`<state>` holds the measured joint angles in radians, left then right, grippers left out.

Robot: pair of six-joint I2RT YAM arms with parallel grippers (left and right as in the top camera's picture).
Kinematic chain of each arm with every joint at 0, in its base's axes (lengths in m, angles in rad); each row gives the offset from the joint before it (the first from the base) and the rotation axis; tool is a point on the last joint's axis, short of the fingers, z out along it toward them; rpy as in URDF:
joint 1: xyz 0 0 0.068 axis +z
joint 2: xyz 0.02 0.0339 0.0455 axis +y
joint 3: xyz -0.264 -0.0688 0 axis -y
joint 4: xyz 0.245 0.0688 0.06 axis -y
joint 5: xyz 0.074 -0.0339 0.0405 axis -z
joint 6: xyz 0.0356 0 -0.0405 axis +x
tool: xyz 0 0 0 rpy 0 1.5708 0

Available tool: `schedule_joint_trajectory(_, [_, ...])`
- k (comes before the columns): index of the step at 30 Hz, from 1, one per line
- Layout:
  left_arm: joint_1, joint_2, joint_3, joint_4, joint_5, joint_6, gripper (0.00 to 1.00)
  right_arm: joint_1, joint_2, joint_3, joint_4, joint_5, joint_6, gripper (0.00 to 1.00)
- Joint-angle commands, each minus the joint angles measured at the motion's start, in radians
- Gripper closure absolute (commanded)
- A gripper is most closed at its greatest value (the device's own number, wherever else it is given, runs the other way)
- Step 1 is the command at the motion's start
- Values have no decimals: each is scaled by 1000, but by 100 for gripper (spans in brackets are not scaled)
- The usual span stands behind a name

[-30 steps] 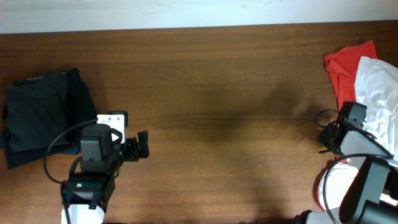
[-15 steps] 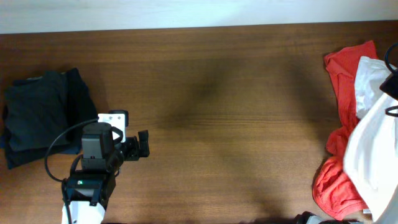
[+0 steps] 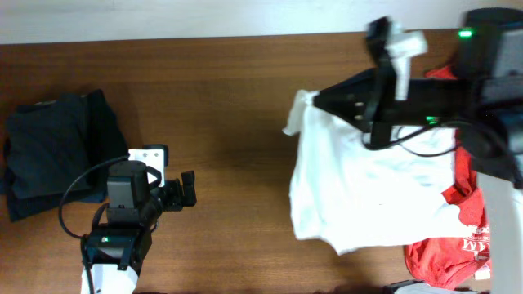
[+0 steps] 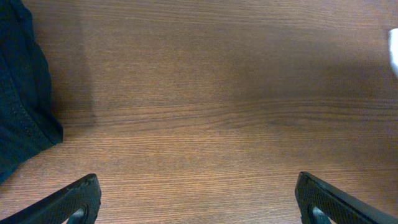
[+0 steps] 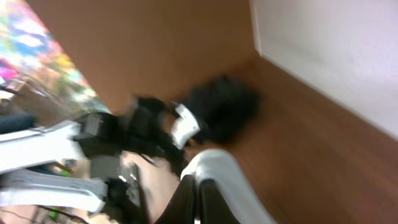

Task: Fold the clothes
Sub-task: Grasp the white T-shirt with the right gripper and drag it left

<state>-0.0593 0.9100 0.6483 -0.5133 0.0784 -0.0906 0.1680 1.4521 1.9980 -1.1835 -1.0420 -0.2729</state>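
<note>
A white shirt [image 3: 359,192] hangs and drapes over the right half of the table, pulled up at its top left corner. My right gripper [image 3: 315,101] is shut on that corner and holds it above the table; the right wrist view shows the shut fingers [image 5: 198,199] with white cloth [image 5: 227,180] over them. A red garment [image 3: 445,253] lies under the shirt at the right edge. A dark folded garment [image 3: 53,151] lies at the far left. My left gripper [image 3: 188,189] is open and empty, low over bare wood [image 4: 199,205].
The table's back edge meets a white wall [image 3: 204,16]. The dark garment's edge shows at the left of the left wrist view [image 4: 22,106]. Bare wood [image 3: 237,163] lies between the two arms.
My right arm swung from the right edge up and to the left, dragging the white shirt off the red garment out over the table. The left arm has not moved.
</note>
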Motion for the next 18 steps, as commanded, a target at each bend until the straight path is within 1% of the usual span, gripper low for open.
schedule_joint_trajectory(1, [2,-1,20,4,11,16,1,116,73,14,-53,432,1,89])
schedule_joint_trajectory(2, [2,-1,20,4,11,16,1,158,129,14,-63,503,1,89])
schedule_joint_trajectory(3, [2,-1,20,4,11,16,1,168,156,14,-62,515,1,88])
schedule_joint_trajectory(4, [2,-1,20,4,11,16,1,168,185,14,-62,517,1,74])
schedule_joint_trajectory(5, [2,-1,20,4,11,16,1,165,216,14,-61,517,1,48])
schedule_joint_trajectory(6, [2,-1,20,4,11,16,1,153,237,14,-61,550,10,1])
schedule_joint_trajectory(8, [2,-1,20,3,11,16,1,104,234,15,-63,742,177,1])
schedule_joint_trajectory(9, [2,-1,20,3,12,16,1,55,220,15,-81,805,237,1])
schedule_joint_trajectory(11, [2,-1,20,13,34,16,1,-38,201,15,-147,814,253,1])
schedule_joint_trajectory(12, [2,4,20,18,94,15,1,-73,199,15,-182,811,253,1])
schedule_joint_trajectory(13, [2,23,20,25,221,15,1,-138,199,14,-258,824,251,1])
schedule_joint_trajectory(14, [2,45,20,27,302,14,1,-173,200,14,-295,843,252,1])
schedule_joint_trajectory(15, [0,87,20,26,362,-31,1,-208,200,14,-324,849,252,1])
schedule_joint_trajectory(16, [-6,117,20,26,383,-70,1,-243,200,14,-344,848,253,1])
schedule_joint_trajectory(18, [-56,234,20,36,443,-166,1,-297,200,14,-370,843,254,1])
